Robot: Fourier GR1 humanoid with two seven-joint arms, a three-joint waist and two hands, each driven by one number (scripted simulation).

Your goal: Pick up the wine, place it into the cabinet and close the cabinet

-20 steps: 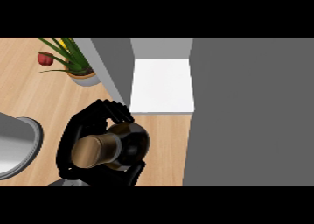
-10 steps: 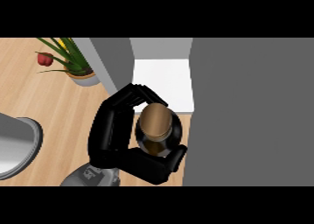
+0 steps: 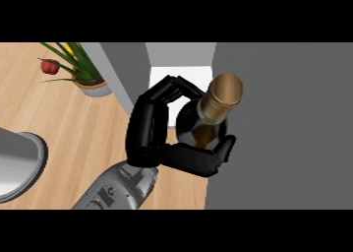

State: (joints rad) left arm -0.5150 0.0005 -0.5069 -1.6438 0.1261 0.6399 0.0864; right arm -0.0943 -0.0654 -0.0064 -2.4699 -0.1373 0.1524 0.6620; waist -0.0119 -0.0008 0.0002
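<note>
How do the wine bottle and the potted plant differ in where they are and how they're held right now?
The wine bottle is off the counter, gripped by the hand, while the potted plant stands untouched on the wooden counter. The bottle is dark with a gold cap and sits at the cabinet opening; the plant is green with a red flower, left of the cabinet. Which hand holds it is unclear.
</note>
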